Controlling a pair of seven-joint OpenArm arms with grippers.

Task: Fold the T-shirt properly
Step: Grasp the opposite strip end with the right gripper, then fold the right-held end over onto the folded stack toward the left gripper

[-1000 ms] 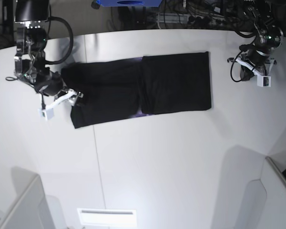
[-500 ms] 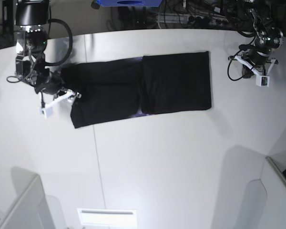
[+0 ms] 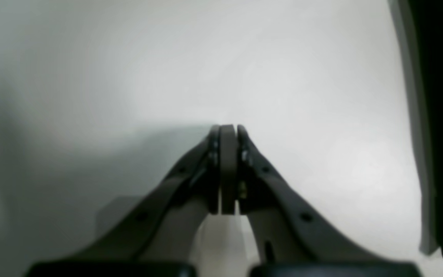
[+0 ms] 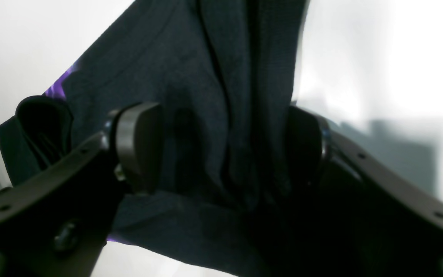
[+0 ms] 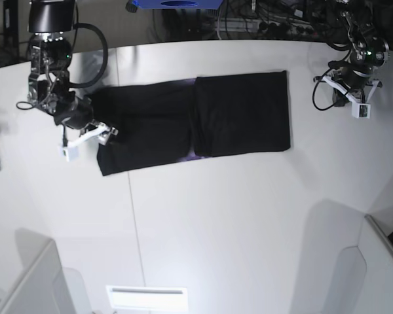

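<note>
Cloth on the table amounts to one thing: a single black T-shirt, lying in a long band across the upper middle of the base view, its right part folded over into a neat darker rectangle and its left part flatter and looser. A thin sliver of purple shows at the lower edge near the middle fold. Two arms are in view, one at each end of the shirt.

At the left of the base view, the right gripper reaches down to the shirt's left end with its white-tipped fingers angled toward the cloth. In its wrist view the jaws stand wide apart with bunched black fabric rising between them; the pads do not press it, so it is released rather than grasping.

At the upper right of the base view, the left gripper sits well apart from the shirt, above bare table. Its wrist view shows the two fingers clenched flat together with nothing between them.
</note>
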